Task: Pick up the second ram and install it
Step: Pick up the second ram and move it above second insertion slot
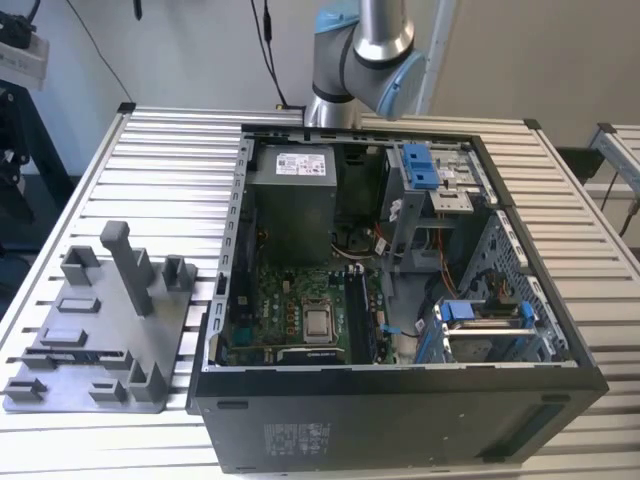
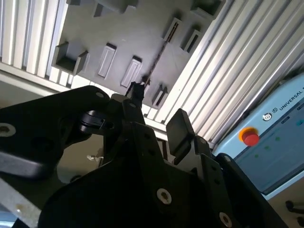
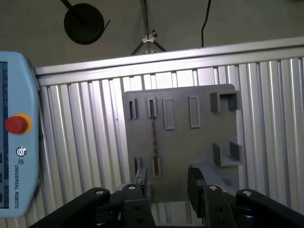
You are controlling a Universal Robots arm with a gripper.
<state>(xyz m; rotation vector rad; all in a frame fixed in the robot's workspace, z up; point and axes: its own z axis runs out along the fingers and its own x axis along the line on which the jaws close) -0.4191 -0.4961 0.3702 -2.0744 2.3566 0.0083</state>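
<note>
Item one, the hand [image 3: 168, 184]: in the first wrist view I log its two black fingers [image 3: 141, 178] standing apart with nothing between them, so it is open and carries nothing. Item two, the second ram [image 3: 153, 137]: a thin dark strip seen edge-on. It stands on the grey fixture plate [image 3: 190, 142] with each end seated in a small slotted holder, and it is apart from the hand; one fingertip lines up near its closer end, but I cannot tell the gap. Item three, the desk [image 1: 170, 160]: slatted aluminium, carrying the fixture plate toward the exterior view's left. Just beside the plate, toward the exterior view's right, is an open computer case [image 1: 400, 400]. Item four, the case contents: a green motherboard [image 1: 290, 300] lies on the floor of the case, with a grey power supply box [image 1: 290, 200] behind it and blue-tabbed drive brackets [image 1: 420, 165] toward the exterior view's right. Item five, the arm [image 1: 365, 50]: its grey and blue joints rise behind the case. Item six, a pale blue control pendant [image 3: 16, 142] with a red button [image 3: 16, 124] lies on the slats, well apart from the fixture plate.
</note>
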